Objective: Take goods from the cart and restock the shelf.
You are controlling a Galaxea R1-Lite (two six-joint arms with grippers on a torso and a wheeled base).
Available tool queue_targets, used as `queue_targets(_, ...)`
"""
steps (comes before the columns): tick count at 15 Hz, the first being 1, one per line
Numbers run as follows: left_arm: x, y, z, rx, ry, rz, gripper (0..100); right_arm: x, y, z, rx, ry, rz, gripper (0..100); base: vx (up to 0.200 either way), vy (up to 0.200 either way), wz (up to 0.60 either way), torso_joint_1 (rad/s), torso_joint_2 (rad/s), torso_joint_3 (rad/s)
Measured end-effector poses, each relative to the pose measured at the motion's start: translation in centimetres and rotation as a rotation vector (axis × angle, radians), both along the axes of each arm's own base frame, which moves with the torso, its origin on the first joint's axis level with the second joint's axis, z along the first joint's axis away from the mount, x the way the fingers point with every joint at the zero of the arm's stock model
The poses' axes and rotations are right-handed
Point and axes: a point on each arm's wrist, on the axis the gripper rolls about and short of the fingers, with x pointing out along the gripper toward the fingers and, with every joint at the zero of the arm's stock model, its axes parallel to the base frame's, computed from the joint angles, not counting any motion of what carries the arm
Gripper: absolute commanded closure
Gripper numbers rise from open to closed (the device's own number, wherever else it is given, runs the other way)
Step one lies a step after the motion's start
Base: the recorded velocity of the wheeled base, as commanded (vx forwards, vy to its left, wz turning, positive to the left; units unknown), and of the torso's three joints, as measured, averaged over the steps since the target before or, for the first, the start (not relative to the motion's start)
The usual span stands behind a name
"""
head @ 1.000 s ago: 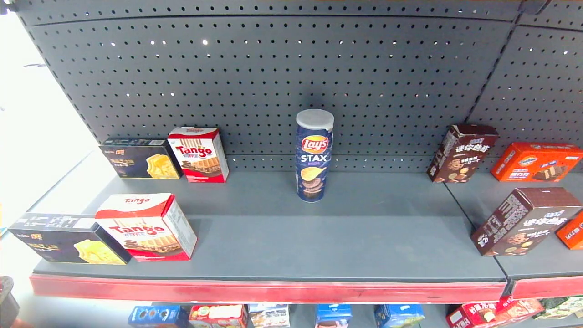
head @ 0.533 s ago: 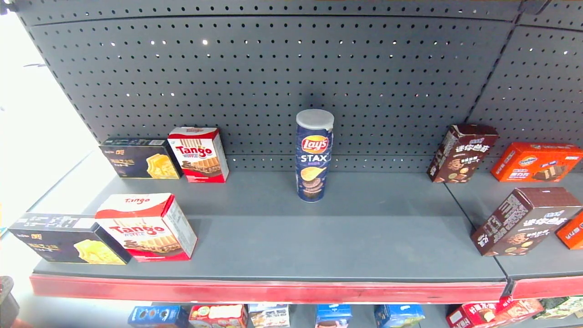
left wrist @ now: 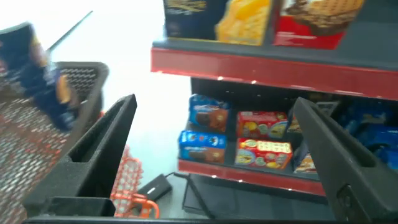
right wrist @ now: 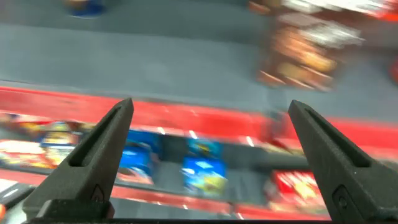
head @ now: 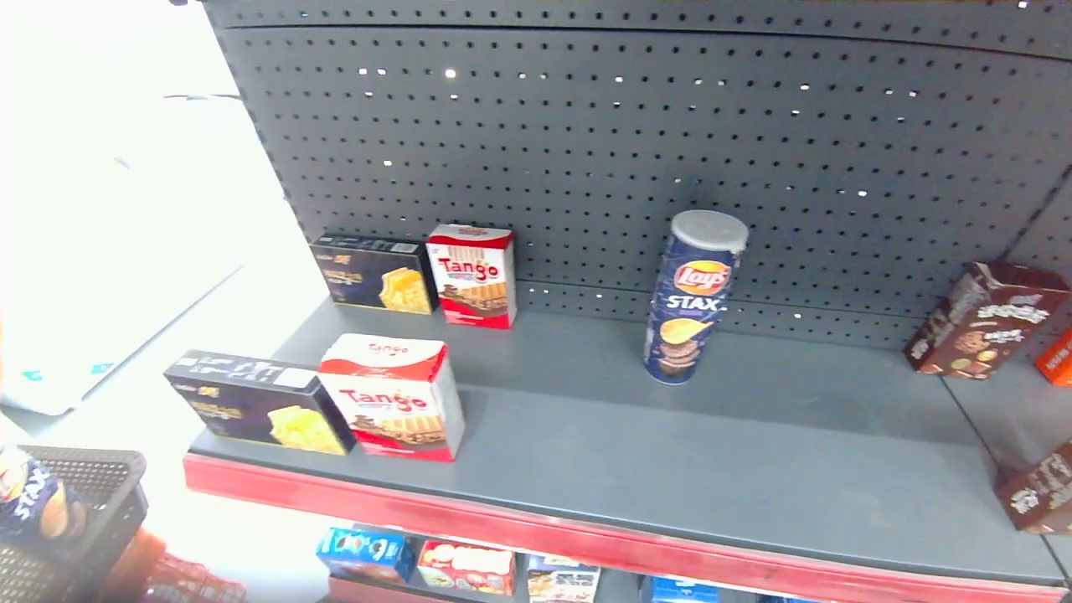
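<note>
At far left, what sits in the cart?

— One blue chip can (head: 33,507) rests in the black mesh cart (head: 100,469), below and left of the shelf (head: 670,469). My left gripper (left wrist: 214,102) hangs near that cart, fingers spread wide, holding nothing.

And along the shelf, left to right?

— Two black boxes (head: 255,402) (head: 377,274), one at the front edge and one against the pegboard back. Just right of each stands a red-and-white box, two in all (head: 398,398) (head: 471,275). Mid-shelf, one upright chip can (head: 695,297) stands alone near the back panel, well apart from the boxes. At far right are two brown boxes (head: 984,322) (head: 1038,494), one at the back and one at the front, the front one cut by the frame edge. A sliver of one orange box (head: 1057,358) shows beside the rear one.

And your right hand?

— My right gripper (right wrist: 211,104) faces the shelf's red front edge, fingers likewise spread, empty.
</note>
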Motion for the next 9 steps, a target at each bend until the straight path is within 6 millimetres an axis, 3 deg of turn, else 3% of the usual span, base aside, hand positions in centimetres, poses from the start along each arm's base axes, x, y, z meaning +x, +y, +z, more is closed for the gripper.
queue_targets(4, 0.01, 0.00, -0.02, 0.000, 0.001, 0.000, 0, 0.00, 0.00, 0.00, 0.001, 0.000, -0.001, 0, 0.000, 0.000, 0.60, 0.000, 0.00, 0.004)
queue_targets(9, 0.01, 0.00, -0.03, 0.000, 0.001, 0.000, 0, 0.00, 0.00, 0.01, 0.001, -0.001, 0.000, 0, 0.000, 0.000, 0.00, 0.000, 0.00, 0.000)
